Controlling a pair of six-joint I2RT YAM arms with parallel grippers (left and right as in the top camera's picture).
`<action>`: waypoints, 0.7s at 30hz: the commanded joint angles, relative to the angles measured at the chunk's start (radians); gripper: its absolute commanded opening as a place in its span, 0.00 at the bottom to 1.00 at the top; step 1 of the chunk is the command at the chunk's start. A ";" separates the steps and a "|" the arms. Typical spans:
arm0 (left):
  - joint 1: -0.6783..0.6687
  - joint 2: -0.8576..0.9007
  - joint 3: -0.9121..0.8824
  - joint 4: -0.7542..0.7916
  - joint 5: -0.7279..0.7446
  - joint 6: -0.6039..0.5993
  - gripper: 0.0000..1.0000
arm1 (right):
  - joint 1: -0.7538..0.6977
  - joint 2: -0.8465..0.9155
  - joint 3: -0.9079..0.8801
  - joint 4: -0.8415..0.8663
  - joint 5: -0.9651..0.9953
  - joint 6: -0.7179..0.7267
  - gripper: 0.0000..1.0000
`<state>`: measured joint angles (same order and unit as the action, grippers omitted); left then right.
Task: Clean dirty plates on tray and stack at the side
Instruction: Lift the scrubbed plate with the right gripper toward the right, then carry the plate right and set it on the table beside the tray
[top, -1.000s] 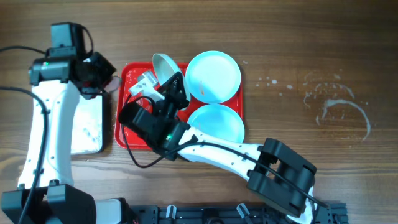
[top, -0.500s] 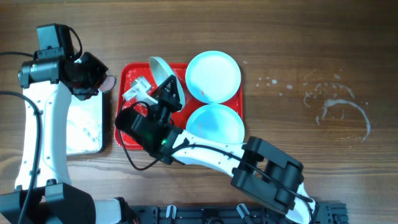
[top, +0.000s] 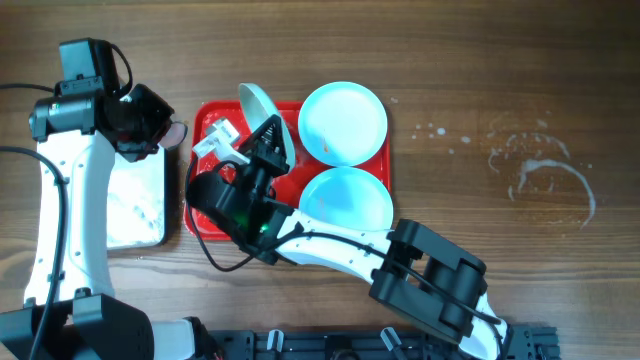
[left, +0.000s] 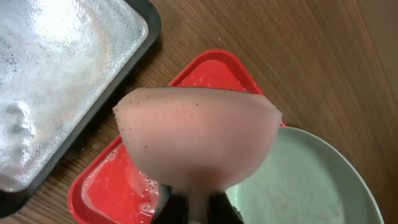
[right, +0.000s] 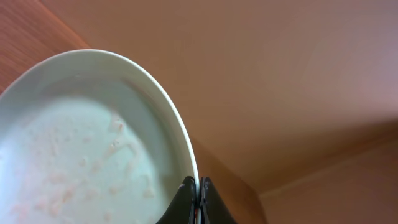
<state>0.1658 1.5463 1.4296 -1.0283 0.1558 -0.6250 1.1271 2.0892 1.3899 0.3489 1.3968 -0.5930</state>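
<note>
My right gripper is pinched nearly closed on the rim of the lifted plate, fingers on either side of the raised lip. My left gripper is clamped on a pink sponge, which looks soft and wet. From overhead, the lifted plate is tipped up over the far-left part of the red tray. The sponge hangs just off the tray's left edge, between it and the silver tray. The other two plates sit on the tray's right half: the far plate overhangs the far-right corner and the near plate overhangs the near-right one. My judgement on handling is thin, stiff, light plastic that is slick with foam, so an edge pinch can swivel. I'd grip deeper on the rim or press gently when wiping. The right wrist view shows pale streaks of residue inside the plate, which the overhead view can't resolve. The left wrist view shows foam pooled in the tray corner and the silver tray's wet surface. Only the overhead view shows all three plates and both arms together.
</note>
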 joint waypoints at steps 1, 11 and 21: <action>0.002 0.008 -0.007 0.000 0.012 0.015 0.04 | 0.006 -0.052 0.002 -0.074 -0.101 0.144 0.04; -0.013 0.008 -0.008 0.000 0.011 0.016 0.04 | -0.157 -0.382 0.002 -0.838 -0.808 0.892 0.04; -0.077 0.008 -0.029 0.000 0.004 0.016 0.04 | -0.523 -0.560 0.002 -1.060 -1.470 0.952 0.04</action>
<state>0.1055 1.5463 1.4265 -1.0279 0.1555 -0.6250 0.7208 1.5692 1.3827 -0.6613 0.2047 0.2836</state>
